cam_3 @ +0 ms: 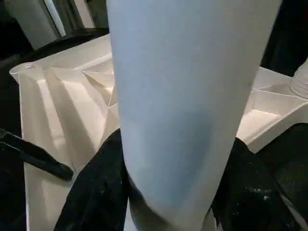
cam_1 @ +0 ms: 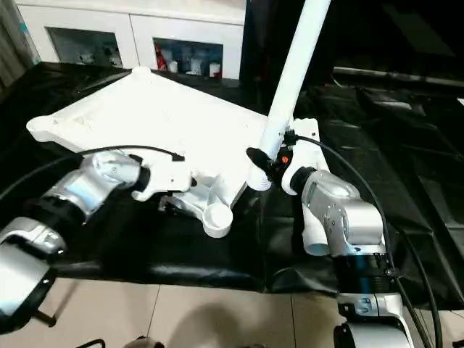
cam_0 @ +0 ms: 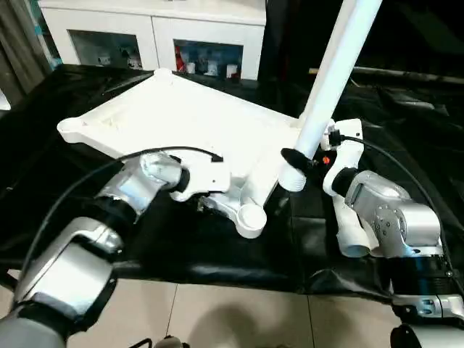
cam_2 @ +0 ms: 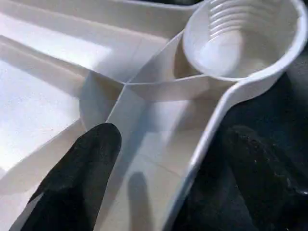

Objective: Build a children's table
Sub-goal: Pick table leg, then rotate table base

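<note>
At centre left, the upturned tabletop lies on the black-draped worktop, ribs up for fitting legs. The left end effector, fingers apart, straddles its rim beside one empty socket. Centre right, the right end effector clamps one leg, slanted over another corner. A second leg lies beneath.

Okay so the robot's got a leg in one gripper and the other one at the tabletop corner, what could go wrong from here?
1. The left gripper straddles the tabletop rim with its fingers open, so the top could shift under load.
2. The right gripper holds the long leg near its lower end; it might tilt.
3. The leg sits beside the near corner socket, not in it, so it may miss.
</note>
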